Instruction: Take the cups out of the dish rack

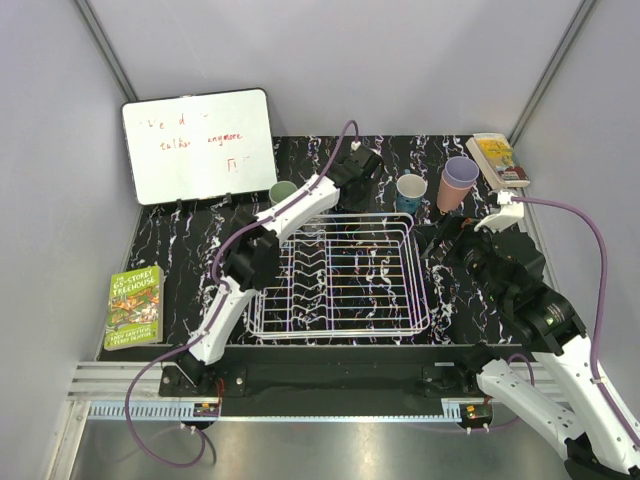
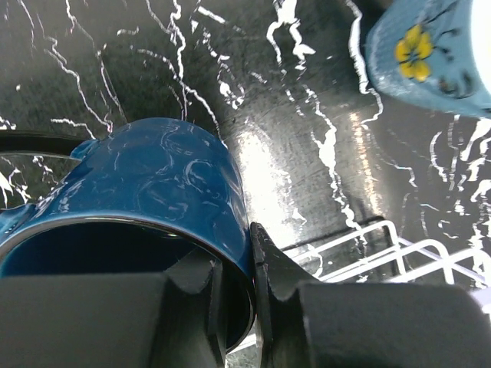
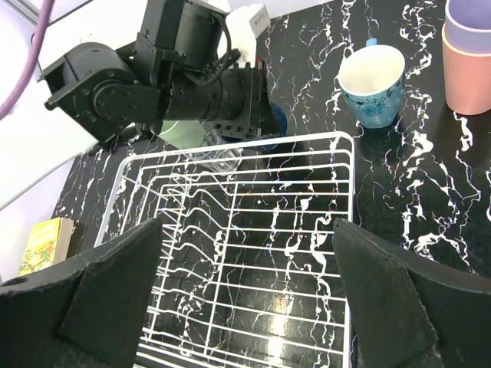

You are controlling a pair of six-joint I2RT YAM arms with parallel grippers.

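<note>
Just beyond the far edge of the white wire dish rack [image 1: 335,275], the left gripper [image 2: 238,261] is pinching the wall of the glossy dark blue mug [image 2: 153,184] at its rim. Its jaws are almost closed, with one finger inside the cup and one outside, and the cup is hanging over the black marbled desk [image 2: 291,169].

The grip is taking only a thin bite of a slick, curved wall, so the cup is likely to pivot or slide out if the arm is swinging or stopping sharply. If it is let go while leaning, it could tip and roll. The rack's far rail is lying just beside the cup on the near side, so a low pull towards the near edge risks catching the wire.

To the right, the teal flowered cup [image 1: 410,190] is standing near, and beyond it the lavender tumbler [image 1: 461,170] is nesting in the salmon pink tumbler [image 1: 450,198]. To the left, the pale green cup [image 1: 283,190] is standing under the arm's line, with the black-framed whiteboard [image 1: 200,145] behind it. Open room is lying in the bare strip between the green and teal cups and further towards the far wall.

Something clear, perhaps a glass tumbler [image 3: 219,157], is lying at the rack's far-left corner, where the left arm could be brushing it on its way out.

The right gripper [image 3: 245,230] is hovering by the rack's right side, jaws spread wide and holding nothing.
</note>
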